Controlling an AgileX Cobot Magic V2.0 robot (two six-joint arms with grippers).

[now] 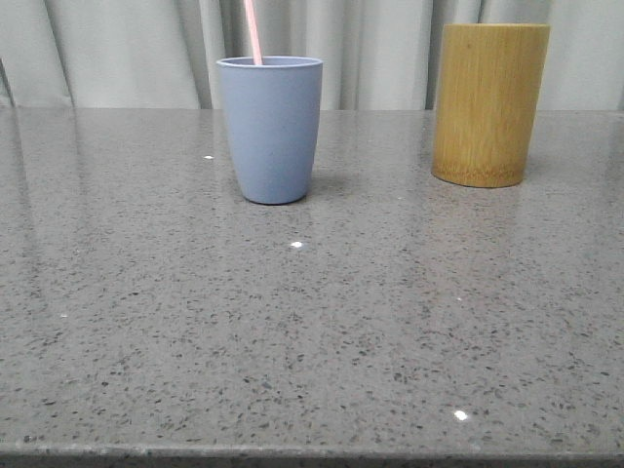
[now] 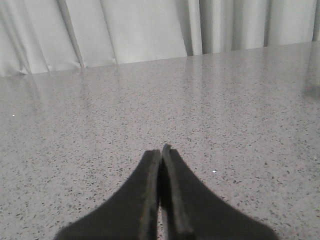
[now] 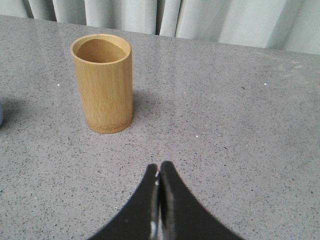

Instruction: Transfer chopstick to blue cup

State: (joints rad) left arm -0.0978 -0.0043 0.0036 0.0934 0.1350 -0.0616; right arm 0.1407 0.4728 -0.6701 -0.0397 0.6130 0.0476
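chopstick (image 1: pixel 253 32) stands inside the blue cup (image 1: pixel 270 129), leaning against its back rim, top running out of the front view. bamboo holder (image 1: pixel 487 103) stands well apart to the right. left gripper (image 2: pixel 161 152) – jaws pressed together, holding nothing, over bare table (image 1: pixel 312 331). right gripper (image 3: pixel 159 170) – likewise closed and unladen, near the holder.

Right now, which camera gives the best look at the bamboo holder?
The right wrist view: the bamboo holder stands whole, upright, and you can look down into its open mouth, which appears empty. The front view shows the holder side-on with its opening out of sight. The left wrist view looks across the bare grey tabletop elsewhere.
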